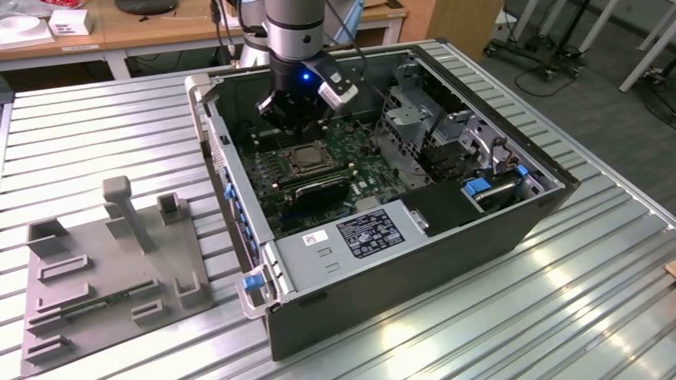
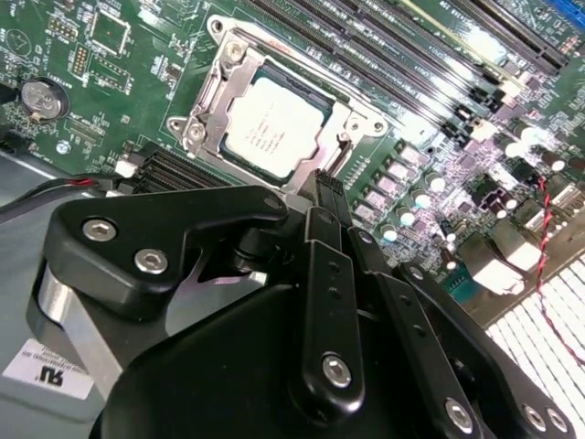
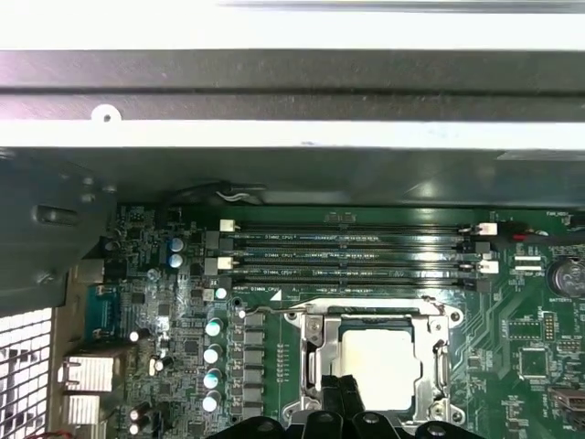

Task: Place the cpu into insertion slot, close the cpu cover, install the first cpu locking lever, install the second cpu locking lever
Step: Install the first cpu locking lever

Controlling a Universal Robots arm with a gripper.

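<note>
The cpu [image 2: 274, 128] lies flat in the insertion slot [image 1: 306, 156] on the green motherboard, its grey face showing. The silver cpu cover [image 2: 228, 82] is folded down around it, and the chip shows through the cover's window. In the first wrist view the cpu [image 3: 379, 366] and the cover frame [image 3: 375, 315] sit just beyond the fingertips. My gripper [image 2: 324, 187] is shut with nothing between its fingers, its tip right at the socket's edge. In the exterior view the gripper [image 1: 290, 127] hangs inside the open case just above the socket.
Long memory slots [image 3: 347, 247] run beside the socket, with the case wall [image 3: 292, 82] beyond them. A black card [image 1: 317, 188] lies close to the socket. A metal drive cage [image 1: 423, 119] stands on the exterior view's right. A grey fixture board [image 1: 106, 269] lies on the table at its left.
</note>
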